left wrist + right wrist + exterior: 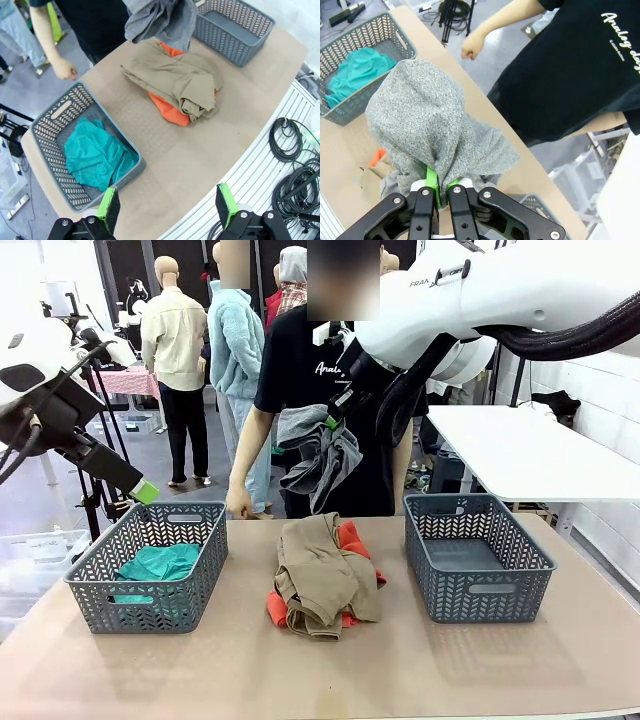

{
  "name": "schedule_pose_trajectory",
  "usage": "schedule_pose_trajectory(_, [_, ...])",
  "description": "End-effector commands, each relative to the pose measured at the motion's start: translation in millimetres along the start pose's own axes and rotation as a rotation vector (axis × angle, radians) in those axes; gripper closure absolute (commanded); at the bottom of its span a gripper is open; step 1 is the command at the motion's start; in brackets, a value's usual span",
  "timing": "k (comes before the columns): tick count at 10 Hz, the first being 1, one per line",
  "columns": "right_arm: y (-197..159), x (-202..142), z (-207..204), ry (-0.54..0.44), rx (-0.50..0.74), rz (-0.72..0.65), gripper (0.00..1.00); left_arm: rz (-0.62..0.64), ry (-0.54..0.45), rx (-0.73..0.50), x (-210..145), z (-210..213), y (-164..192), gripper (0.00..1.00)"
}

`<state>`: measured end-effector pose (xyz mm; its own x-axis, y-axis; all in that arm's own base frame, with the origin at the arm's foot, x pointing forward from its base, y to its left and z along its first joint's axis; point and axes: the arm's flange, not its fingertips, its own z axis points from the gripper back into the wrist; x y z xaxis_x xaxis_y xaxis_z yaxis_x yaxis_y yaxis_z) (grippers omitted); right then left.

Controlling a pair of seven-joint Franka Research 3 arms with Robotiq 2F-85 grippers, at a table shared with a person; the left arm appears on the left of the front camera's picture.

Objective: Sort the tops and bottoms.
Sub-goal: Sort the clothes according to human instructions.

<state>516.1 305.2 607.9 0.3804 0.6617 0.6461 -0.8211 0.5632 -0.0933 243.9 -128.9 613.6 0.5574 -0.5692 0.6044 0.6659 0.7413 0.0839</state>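
Note:
My right gripper [331,421] is shut on the grey garment [320,455], which hangs in the air above the middle of the table; in the right wrist view the grey garment [427,125] drapes over the shut gripper [439,187]. A khaki-tan garment [322,575] lies on an orange one [350,538] at the table's centre. The teal garment [160,565] lies in the left basket [150,565]. My left gripper [146,491] is open, raised above that basket's far left corner; in the left wrist view its green fingertips [109,207] frame bare table.
An empty grey basket [478,555] stands at the right. A person in a black T-shirt [300,370] stands at the far edge, one hand [238,503] hanging by the table. Cables [295,170] lie beside the near edge. A white table [520,450] stands at the back right.

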Motion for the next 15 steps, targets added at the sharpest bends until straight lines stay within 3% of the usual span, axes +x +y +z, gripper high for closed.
schedule_pose_trajectory(1, [-0.1,-2.3,2.0,0.005,-0.001,-0.002,1.00,0.000,-0.004,-0.011,-1.3,-0.7,0.9,0.00])
schedule_pose_trajectory(15, [-0.1,-2.3,2.0,0.005,-0.001,-0.002,1.00,0.000,-0.004,-0.011,-1.3,-0.7,0.9,0.00])
